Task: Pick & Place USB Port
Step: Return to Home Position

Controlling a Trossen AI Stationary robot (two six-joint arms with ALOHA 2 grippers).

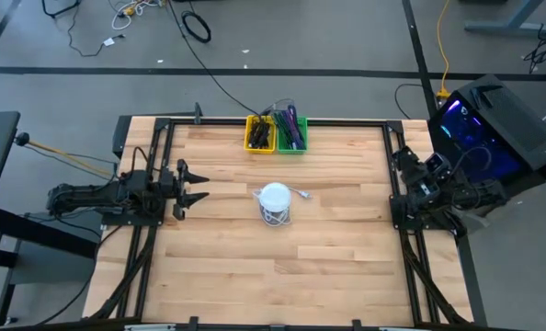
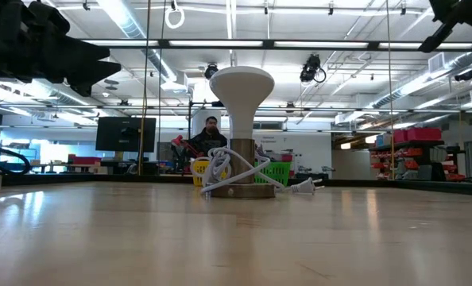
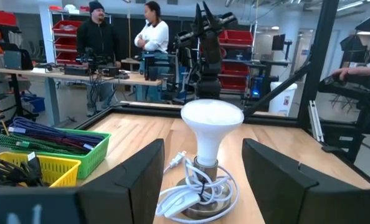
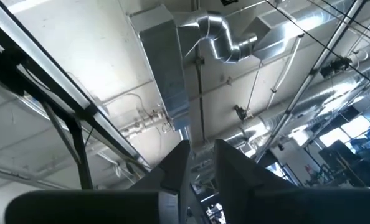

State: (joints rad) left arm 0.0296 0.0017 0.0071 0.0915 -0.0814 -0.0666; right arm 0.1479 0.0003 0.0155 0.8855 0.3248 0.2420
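- At the table's (image 1: 255, 276) left edge, the left claw (image 1: 198, 184) hovers well above the tabletop, its fingers spread wide with nothing between them. It looks parked rather than reaching (it faces the lamp, not the bins).
- Against the far rail, the yellow bin (image 1: 260, 148) holds black cables (image 1: 260, 134), apparently sorted there by colour. They lie well apart from the left claw.
- Mid-table, the lamp (image 1: 275, 198) stands between the arms with its white cord looped round the base, and neither claw touches it.
- Touching the yellow bin, the green bin (image 1: 291, 149) holds purple cables (image 1: 294, 121), well apart from both claws.
- At the right edge, the right arm sits folded. The right claw (image 4: 200, 144) aims at the ceiling, barely parted and empty, likely at rest.
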